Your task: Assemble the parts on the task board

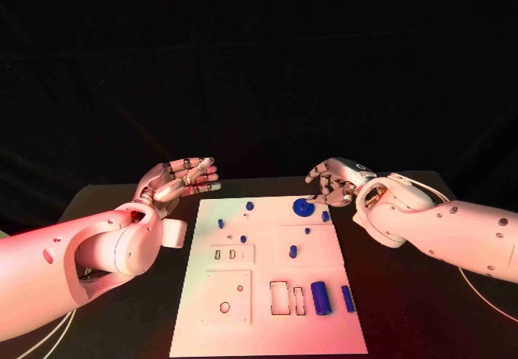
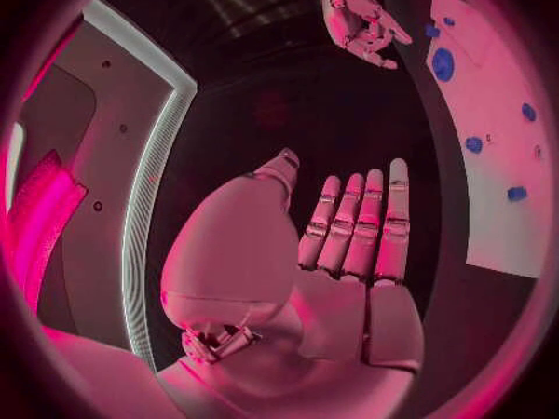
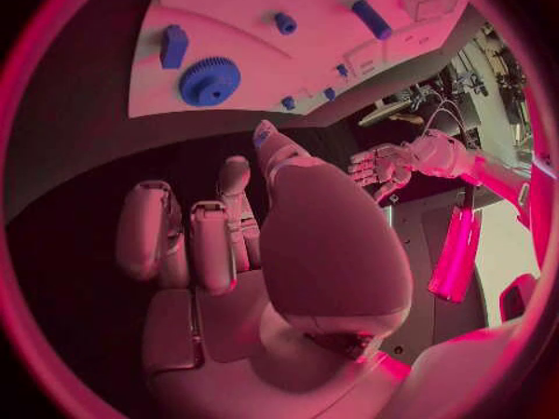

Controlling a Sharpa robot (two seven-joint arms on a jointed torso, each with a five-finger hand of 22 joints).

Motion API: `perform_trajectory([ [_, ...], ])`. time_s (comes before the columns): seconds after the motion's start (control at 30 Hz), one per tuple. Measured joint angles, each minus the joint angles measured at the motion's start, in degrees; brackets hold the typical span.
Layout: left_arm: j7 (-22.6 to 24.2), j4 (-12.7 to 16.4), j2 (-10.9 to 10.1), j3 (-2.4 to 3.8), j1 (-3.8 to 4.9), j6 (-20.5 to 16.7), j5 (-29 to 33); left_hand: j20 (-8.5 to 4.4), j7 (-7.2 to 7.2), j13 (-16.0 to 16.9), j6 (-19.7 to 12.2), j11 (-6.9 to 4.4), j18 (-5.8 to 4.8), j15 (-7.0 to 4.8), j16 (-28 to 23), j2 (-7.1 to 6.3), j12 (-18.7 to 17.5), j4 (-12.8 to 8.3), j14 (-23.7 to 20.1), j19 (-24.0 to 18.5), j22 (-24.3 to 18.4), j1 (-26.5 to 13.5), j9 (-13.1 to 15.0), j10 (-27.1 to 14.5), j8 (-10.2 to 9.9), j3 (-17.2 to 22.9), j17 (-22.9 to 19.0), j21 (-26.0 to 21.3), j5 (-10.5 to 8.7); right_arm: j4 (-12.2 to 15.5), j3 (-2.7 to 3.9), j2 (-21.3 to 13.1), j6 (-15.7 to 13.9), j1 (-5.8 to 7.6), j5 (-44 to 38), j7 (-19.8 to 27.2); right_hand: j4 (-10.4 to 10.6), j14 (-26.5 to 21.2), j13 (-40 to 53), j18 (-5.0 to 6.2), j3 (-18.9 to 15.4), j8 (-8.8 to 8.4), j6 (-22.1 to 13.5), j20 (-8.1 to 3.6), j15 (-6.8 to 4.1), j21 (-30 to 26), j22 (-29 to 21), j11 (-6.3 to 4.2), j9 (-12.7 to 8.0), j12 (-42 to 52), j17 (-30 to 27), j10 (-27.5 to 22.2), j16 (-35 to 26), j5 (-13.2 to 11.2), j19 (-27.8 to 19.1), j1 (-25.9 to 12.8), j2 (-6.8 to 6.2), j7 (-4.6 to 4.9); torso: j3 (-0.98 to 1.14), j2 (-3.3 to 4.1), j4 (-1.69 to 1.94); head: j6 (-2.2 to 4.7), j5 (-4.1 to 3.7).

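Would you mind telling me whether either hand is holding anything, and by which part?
Nothing is held: the left hand is open with fingers extended, the right hand is curled on nothing.

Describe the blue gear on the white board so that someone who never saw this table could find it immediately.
Start at the white rectangular task board in the middle of the black table, and go to its far end, near the right hand. There lies the round blue toothed gear, flat on the board. It is the widest blue part and the only one with teeth; its neighbours are small pegs and plain cylinders.

White task board (image 1: 270, 314) carrying blue parts (image 1: 320, 289), on a black table (image 1: 421, 299); silver hands
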Motion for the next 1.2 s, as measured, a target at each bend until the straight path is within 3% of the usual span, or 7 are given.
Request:
perform_trajectory([
  [0.07, 0.0, 0.0, 0.0, 0.00, 0.00, 0.1, 0.0, 0.00, 0.00, 0.0, 0.0, 0.00, 0.00, 0.00, 0.0, 0.00, 0.0, 0.0, 0.0, 0.0, 0.0, 0.0, 0.0, 0.0, 0.0, 0.0, 0.0, 0.0, 0.00, -0.6, 0.00, 0.0, 1.8, 0.02, 1.0, -0.5, 1.5, 0.1, 8.9, -0.92, -1.6, 0.23, -0.6, 0.39, 0.19, 2.0, 1.9, 0.48, 0.1, 8.4, 0.6, 2.6, 2.1, 0.0, 1.1, 0.4, 0.43, 0.39, 0.00, -0.01, -0.01, -0.10, -0.02],
  [0.13, 0.0, 0.1, 0.0, -0.01, 0.00, 0.1, 0.0, 0.00, 0.00, 0.0, 0.0, 0.00, 0.00, 0.00, 0.0, 0.00, 0.0, 0.0, 0.0, 0.0, 0.0, 0.0, 0.0, 0.0, 0.0, 0.0, 0.0, 0.0, 0.00, -1.3, 0.00, 0.3, 3.8, 0.05, 1.9, -1.3, 1.8, 0.1, 13.2, -0.92, -2.6, 0.58, -1.4, 0.57, 0.70, 3.1, 2.3, 0.67, 0.1, 12.4, 0.7, 4.5, 3.1, 0.0, 1.8, 0.6, 0.59, 0.78, 0.00, 0.02, 0.00, -0.27, -0.06],
  [0.2, 0.0, 0.2, 0.1, -0.03, -0.01, 0.1, 0.0, 0.00, 0.00, 0.0, 0.0, 0.00, 0.00, 0.00, 0.0, 0.00, 0.0, 0.0, 0.0, 0.0, 0.0, 0.0, 0.0, 0.0, 0.0, 0.0, 0.0, 0.0, 0.00, -2.1, 0.00, 0.8, 5.4, 0.06, 2.6, -2.2, 2.0, 0.1, 16.6, -0.92, -3.5, 0.66, -2.1, 0.82, 0.71, 4.3, 2.3, 0.90, 0.2, 15.4, 0.7, 6.1, 3.9, 0.0, 2.4, 0.6, 0.59, 1.26, 0.01, 0.04, 0.04, -0.47, -0.11],
  [0.3, 0.0, 0.3, 0.2, -0.03, -0.02, 0.2, 0.0, 0.00, 0.00, 0.0, 0.0, 0.00, 0.00, 0.00, 0.0, 0.00, 0.0, 0.0, 0.0, 0.0, 0.0, 0.0, 0.0, 0.0, 0.0, 0.0, 0.0, 0.0, 0.00, -2.7, 0.00, 1.4, 6.6, 0.06, 3.2, -3.3, 2.0, 0.1, 18.7, -1.76, -4.0, 1.08, -2.2, 1.01, 0.76, 5.4, 2.3, 1.04, 0.2, 17.3, 0.7, 7.3, 4.6, 0.0, 3.3, 0.6, 0.60, 1.38, 0.03, 0.09, 0.14, -0.65, -0.14],
  [0.4, 0.0, 0.3, 0.3, -0.03, -0.02, 0.3, 0.0, 0.00, 0.00, 0.0, 0.0, 0.00, 0.00, 0.00, 0.0, 0.00, 0.0, 0.0, 0.0, 0.0, 0.0, 0.0, 0.0, 0.0, 0.0, 0.0, 0.0, 0.0, 0.00, -3.3, -0.05, 2.3, 7.3, 0.06, 3.7, -4.5, 2.1, 0.1, 20.7, -1.79, -4.5, 1.13, -2.5, 1.10, 1.18, 7.1, 2.3, 1.16, 0.3, 19.1, 0.7, 8.5, 5.6, 0.0, 3.8, 0.3, 0.92, 1.30, 0.05, 0.20, 0.26, -0.86, -0.15],
  [0.93, 0.0, 0.4, 0.5, -0.03, -0.03, 0.6, 0.1, 0.00, 0.00, 0.0, 0.0, 0.00, 0.00, 0.00, 0.0, 0.00, 0.0, 0.0, 0.0, 0.0, 0.0, 0.0, 0.0, 0.0, 0.0, 0.0, 0.1, 0.0, 0.00, -5.9, -0.48, 5.6, 6.9, -0.71, 3.4, -8.5, 2.0, 0.1, 21.8, -2.40, -4.6, 1.97, -2.7, 1.12, 1.17, 9.0, 2.3, 1.19, 0.5, 21.5, 0.7, 10.0, 6.3, 0.0, 3.8, 0.3, 1.66, 1.49, 0.24, 0.61, 0.74, -1.49, -0.38],
  [1.2, 0.0, 0.4, 0.5, -0.03, -0.03, 0.6, 0.1, 0.00, 0.00, 0.0, 0.0, 0.00, 0.00, 0.00, 0.0, 0.00, 0.0, 0.0, 0.0, 0.0, 0.0, 0.0, 0.0, 0.0, 0.0, 0.0, 0.0, 0.0, 0.00, -7.0, -0.61, 6.5, 6.9, -1.06, 3.1, -9.2, 2.0, 0.1, 21.8, -2.40, -4.6, 2.41, -2.7, 1.12, 1.17, 9.7, 2.3, 1.10, 0.6, 21.7, 0.7, 10.2, 6.3, 0.0, 3.8, 0.7, 2.10, 1.46, 0.27, 0.68, 0.77, -1.68, -0.19],
])
